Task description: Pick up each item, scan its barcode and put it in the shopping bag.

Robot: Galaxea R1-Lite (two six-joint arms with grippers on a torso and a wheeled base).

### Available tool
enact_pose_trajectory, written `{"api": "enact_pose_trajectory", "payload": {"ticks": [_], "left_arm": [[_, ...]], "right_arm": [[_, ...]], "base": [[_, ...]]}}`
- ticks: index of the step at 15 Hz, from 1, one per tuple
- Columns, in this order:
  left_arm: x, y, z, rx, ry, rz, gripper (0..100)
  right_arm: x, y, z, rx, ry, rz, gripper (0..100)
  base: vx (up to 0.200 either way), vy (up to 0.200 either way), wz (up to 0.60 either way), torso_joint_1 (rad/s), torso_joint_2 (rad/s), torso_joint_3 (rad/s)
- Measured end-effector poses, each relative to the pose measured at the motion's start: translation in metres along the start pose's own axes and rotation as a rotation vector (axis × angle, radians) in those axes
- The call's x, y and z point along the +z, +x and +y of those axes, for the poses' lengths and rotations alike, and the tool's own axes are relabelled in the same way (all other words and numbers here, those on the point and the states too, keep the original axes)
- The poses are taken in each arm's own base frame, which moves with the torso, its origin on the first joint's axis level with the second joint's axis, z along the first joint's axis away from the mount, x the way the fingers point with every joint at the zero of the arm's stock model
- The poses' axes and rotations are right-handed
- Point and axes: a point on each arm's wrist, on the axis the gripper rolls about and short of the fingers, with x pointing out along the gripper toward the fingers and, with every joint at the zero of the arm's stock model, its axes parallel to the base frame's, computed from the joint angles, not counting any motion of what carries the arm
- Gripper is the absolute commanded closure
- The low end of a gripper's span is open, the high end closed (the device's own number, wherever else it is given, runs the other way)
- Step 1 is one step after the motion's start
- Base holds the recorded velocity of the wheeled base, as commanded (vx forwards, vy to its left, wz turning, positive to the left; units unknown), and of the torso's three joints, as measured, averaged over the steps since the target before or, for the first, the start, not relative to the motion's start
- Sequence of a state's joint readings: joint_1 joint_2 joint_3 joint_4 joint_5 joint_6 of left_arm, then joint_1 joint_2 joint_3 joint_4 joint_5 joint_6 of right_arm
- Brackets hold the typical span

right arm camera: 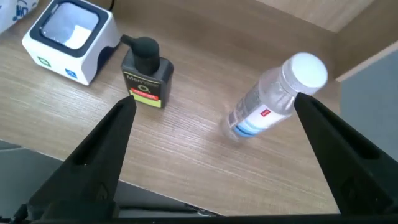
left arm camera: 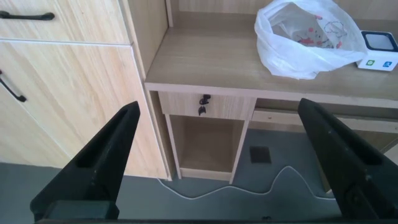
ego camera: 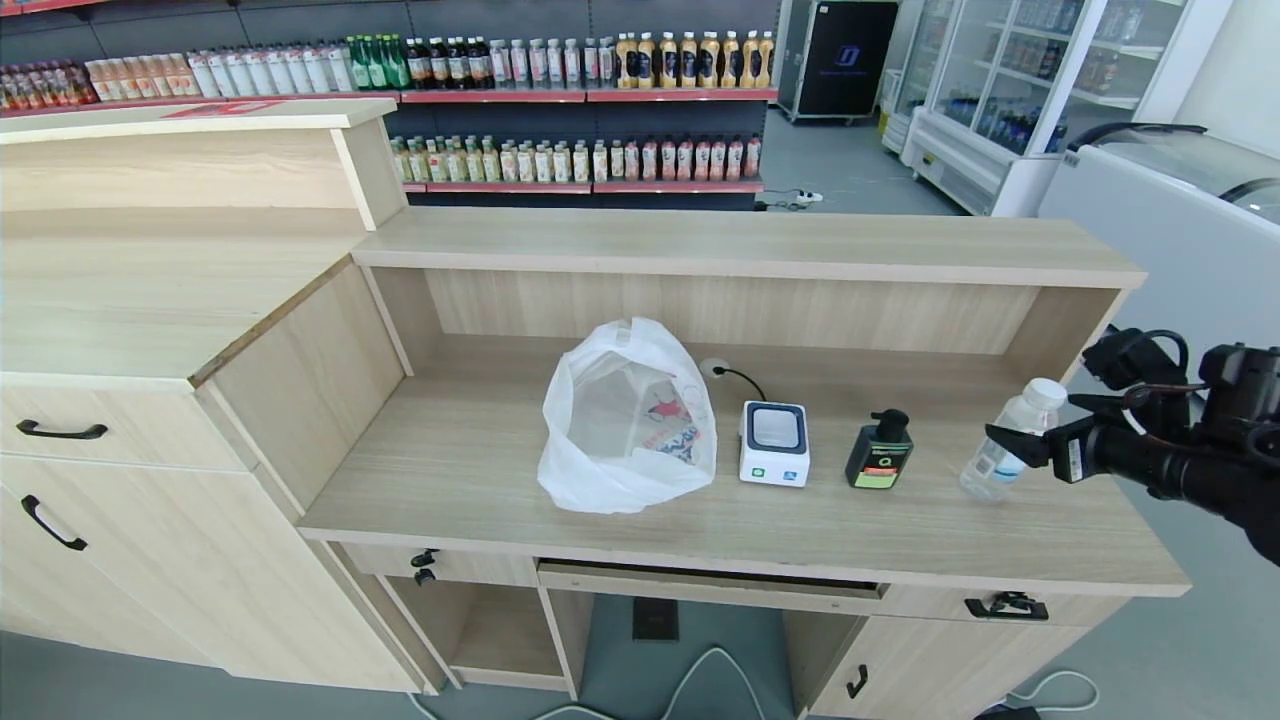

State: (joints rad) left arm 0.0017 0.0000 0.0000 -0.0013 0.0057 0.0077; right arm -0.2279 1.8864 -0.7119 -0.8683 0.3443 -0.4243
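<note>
We judge the water bottle (ego camera: 1008, 440) and pump bottle (ego camera: 879, 450), at the scanner's (ego camera: 774, 443) three o'clock, yet to bag, with jaws spread on left gripper (left arm camera: 221, 109) and right gripper (right arm camera: 214, 106).

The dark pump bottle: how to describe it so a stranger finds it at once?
On the wooden counter, go right from the white plastic bag past the small white box scanner. Next stands the dark pump bottle; its black pump head sets it apart from the clear water bottle.

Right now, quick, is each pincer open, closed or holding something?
Left pincer: open, holding nothing.
Right pincer: open, holding nothing, close to the water bottle.
</note>
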Motion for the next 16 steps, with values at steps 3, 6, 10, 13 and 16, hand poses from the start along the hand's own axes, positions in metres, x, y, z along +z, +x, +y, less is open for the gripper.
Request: {"api": "enact_pose_trajectory", "payload": {"ticks": [3,6,10,13,16], "left_arm": [[0.0,0.0,0.0,-0.001,0.0,0.0,0],[0.0,0.0,0.0,-0.001,0.0,0.0,0],[0.0,0.0,0.0,0.0,0.0,0.0,0],[0.0,0.0,0.0,0.0,0.0,0.0,0],[0.0,0.0,0.0,0.0,0.0,0.0,0]], "right_arm": [[-0.016,0.028,-0.003,0.081,-0.044,0.001,0],[-0.026,0.05,-0.001,0.156,-0.047,-0.013,0],[-0.034,0.076,-0.003,0.265,-0.132,-0.083,0],[-0.044,0.09,-0.003,0.307,-0.181,-0.105,0],[-0.052,0.104,-0.005,0.309,-0.189,-0.104,0]], "base": [[0.0,0.0,0.0,0.0,0.0,0.0],[0.0,0.0,0.0,0.0,0.0,0.0],[0.0,0.0,0.0,0.0,0.0,0.0],[0.0,0.0,0.0,0.0,0.0,0.0],[0.0,0.0,0.0,0.0,0.0,0.0]]}}
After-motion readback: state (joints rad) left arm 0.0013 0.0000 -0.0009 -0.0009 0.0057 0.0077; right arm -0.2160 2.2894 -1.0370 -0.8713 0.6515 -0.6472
